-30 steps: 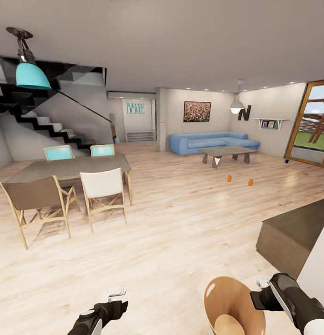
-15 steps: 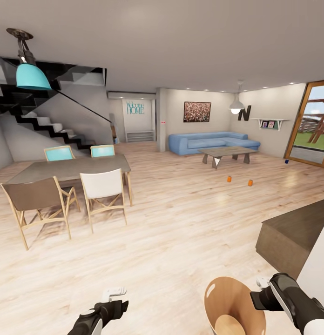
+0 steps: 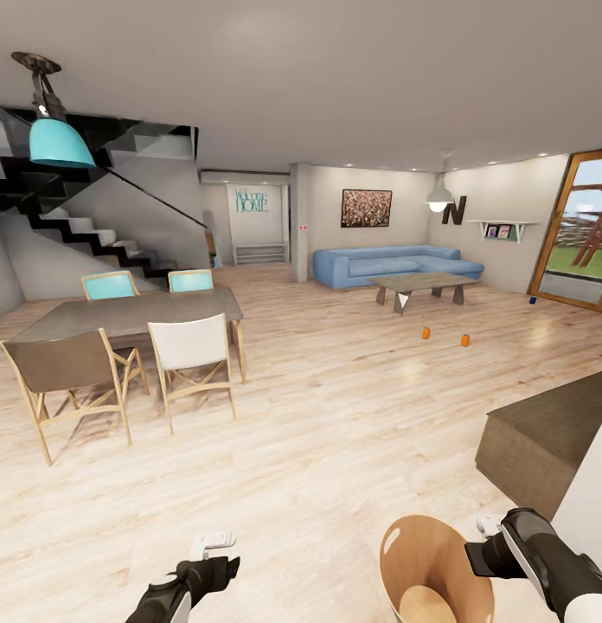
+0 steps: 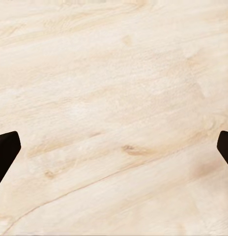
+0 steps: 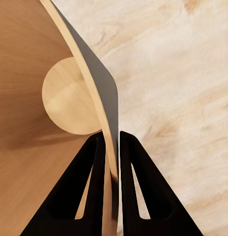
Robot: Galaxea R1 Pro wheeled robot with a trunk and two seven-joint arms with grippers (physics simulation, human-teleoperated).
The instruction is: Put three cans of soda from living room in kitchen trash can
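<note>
Bin carried on the right arm, cans far ahead across the floor.

Right gripper (image 5: 110,147) pinches the wall of the tash can (image 3: 426,554), one finger inside the rim and one outside; the bin hangs low by the robot, its mouth up and empty; left gripper (image 4: 114,147) is spread wide with nothing between its fingers, over bare wood floor (image 3: 336,433); two orange cans (image 3: 426,332) (image 3: 465,340) stand upright well apart from both grippers, ahead and slightly right, in front of the coffee table (image 3: 422,284) and blue sofa (image 3: 387,262); the dark blue can (image 3: 532,300) sits farther right by the glass door; the free left arm is likely the one to pick.
</note>
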